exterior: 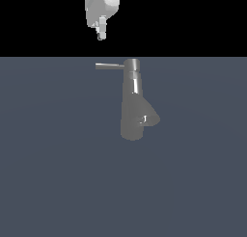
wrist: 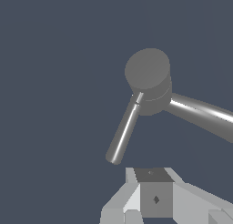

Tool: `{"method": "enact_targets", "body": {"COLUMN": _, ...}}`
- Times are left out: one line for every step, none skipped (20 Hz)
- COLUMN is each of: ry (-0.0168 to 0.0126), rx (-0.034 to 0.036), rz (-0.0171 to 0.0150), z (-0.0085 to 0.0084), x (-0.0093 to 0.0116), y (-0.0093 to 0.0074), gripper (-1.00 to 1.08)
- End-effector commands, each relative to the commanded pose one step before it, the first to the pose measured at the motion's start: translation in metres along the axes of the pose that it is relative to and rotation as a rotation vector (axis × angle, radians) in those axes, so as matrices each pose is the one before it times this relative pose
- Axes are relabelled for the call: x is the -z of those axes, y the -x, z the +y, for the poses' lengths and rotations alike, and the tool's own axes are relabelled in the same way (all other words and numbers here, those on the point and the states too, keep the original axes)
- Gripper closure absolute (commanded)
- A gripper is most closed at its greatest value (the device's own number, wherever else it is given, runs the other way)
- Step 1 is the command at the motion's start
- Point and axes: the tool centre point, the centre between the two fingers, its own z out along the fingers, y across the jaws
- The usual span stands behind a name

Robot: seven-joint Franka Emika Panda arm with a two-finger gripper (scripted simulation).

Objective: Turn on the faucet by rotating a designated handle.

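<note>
The grey shiny faucet (exterior: 132,103) stands in the middle of the exterior view, its short thick spout (exterior: 150,118) angled to that view's right. The handle (exterior: 109,66) is a thin straight rod sticking out from the top cap toward the exterior view's left. My gripper (exterior: 101,35) hangs above the handle's free end, apart from it, fingers together with nothing between them. In the wrist view the round cap (wrist: 147,70) and the handle (wrist: 123,132) lie ahead of my gripper (wrist: 153,191), the rod's tip a short way from the fingers.
The faucet stands on a plain dark blue-grey surface (exterior: 58,173). Behind it the exterior view is black.
</note>
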Motion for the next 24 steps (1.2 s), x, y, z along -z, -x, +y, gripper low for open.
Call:
{"method": "enact_targets", "body": {"ry": 0.00326, "rx": -0.05529, "rz": -0.00145, "z": -0.01310, "x": -0.01617, "y": -0.00008, "gripper": 1.08}}
{"method": "enact_targets", "body": {"ry": 0.00131, "rx": -0.01983, "rz": -0.00067, "z": -0.00459, "x": -0.00606, "y": 0.00031, "gripper": 1.08}}
{"method": "enact_targets", "body": {"ry": 0.00125, "rx": -0.01872, "rz": -0.00063, "z": -0.00427, "x": -0.00580, "y": 0.00042, "gripper": 1.08}}
{"method": "enact_targets", "body": {"ry": 0.00118, "rx": -0.01762, "rz": -0.00060, "z": -0.00395, "x": -0.00552, "y": 0.00049, "gripper": 1.08}}
{"method": "enact_targets", "body": {"ry": 0.00111, "rx": -0.01651, "rz": -0.00057, "z": -0.00365, "x": -0.00523, "y": 0.00056, "gripper": 1.08}}
{"method": "enact_targets", "body": {"ry": 0.00104, "rx": -0.01544, "rz": -0.00053, "z": -0.00336, "x": -0.00494, "y": 0.00060, "gripper": 1.08}}
{"method": "enact_targets", "body": {"ry": 0.00097, "rx": -0.01440, "rz": -0.00049, "z": -0.00309, "x": -0.00465, "y": 0.00063, "gripper": 1.08}}
{"method": "enact_targets", "body": {"ry": 0.00092, "rx": -0.01334, "rz": -0.00047, "z": -0.00279, "x": -0.00432, "y": 0.00061, "gripper": 1.08}}
{"method": "enact_targets", "body": {"ry": 0.00085, "rx": -0.01230, "rz": -0.00044, "z": -0.00251, "x": -0.00400, "y": 0.00059, "gripper": 1.08}}
{"method": "enact_targets", "body": {"ry": 0.00076, "rx": -0.01121, "rz": -0.00038, "z": -0.00230, "x": -0.00370, "y": 0.00062, "gripper": 1.08}}
{"method": "enact_targets", "body": {"ry": 0.00066, "rx": -0.01015, "rz": -0.00032, "z": -0.00212, "x": -0.00343, "y": 0.00065, "gripper": 1.08}}
{"method": "enact_targets", "body": {"ry": 0.00059, "rx": -0.00914, "rz": -0.00028, "z": -0.00190, "x": -0.00312, "y": 0.00062, "gripper": 1.08}}
{"method": "enact_targets", "body": {"ry": 0.00056, "rx": -0.00818, "rz": -0.00028, "z": -0.00163, "x": -0.00276, "y": 0.00054, "gripper": 1.08}}
{"method": "enact_targets", "body": {"ry": 0.00056, "rx": -0.00731, "rz": -0.00030, "z": -0.00133, "x": -0.00237, "y": 0.00038, "gripper": 1.08}}
{"method": "enact_targets", "body": {"ry": 0.00056, "rx": -0.00644, "rz": -0.00033, "z": -0.00103, "x": -0.00197, "y": 0.00020, "gripper": 1.08}}
{"method": "enact_targets", "body": {"ry": 0.00050, "rx": -0.00536, "rz": -0.00030, "z": -0.00080, "x": -0.00160, "y": 0.00013, "gripper": 1.08}}
{"method": "enact_targets", "body": {"ry": 0.00036, "rx": -0.00406, "rz": -0.00021, "z": -0.00064, "x": -0.00125, "y": 0.00016, "gripper": 1.08}}
{"method": "enact_targets", "body": {"ry": 0.00018, "rx": -0.00267, "rz": -0.00008, "z": -0.00053, "x": -0.00093, "y": 0.00022, "gripper": 1.08}}
{"method": "enact_targets", "body": {"ry": -0.00005, "rx": -0.00119, "rz": 0.00007, "z": -0.00045, "x": -0.00062, "y": 0.00030, "gripper": 1.08}}
{"method": "enact_targets", "body": {"ry": -0.00035, "rx": 0.00052, "rz": 0.00029, "z": -0.00040, "x": -0.00030, "y": 0.00053, "gripper": 1.08}}
{"method": "enact_targets", "body": {"ry": -0.00059, "rx": 0.00216, "rz": 0.00045, "z": -0.00043, "x": -0.00009, "y": 0.00067, "gripper": 1.08}}
{"method": "enact_targets", "body": {"ry": -0.00065, "rx": 0.00281, "rz": 0.00049, "z": -0.00027, "x": 0.00018, "y": 0.00065, "gripper": 1.08}}
{"method": "enact_targets", "body": {"ry": 0.00000, "rx": 0.00000, "rz": 0.00000, "z": 0.00009, "x": 0.00011, "y": -0.00030, "gripper": 1.08}}
{"method": "enact_targets", "body": {"ry": 0.00049, "rx": -0.00157, "rz": -0.00038, "z": 0.00031, "x": 0.00003, "y": -0.00028, "gripper": 1.08}}
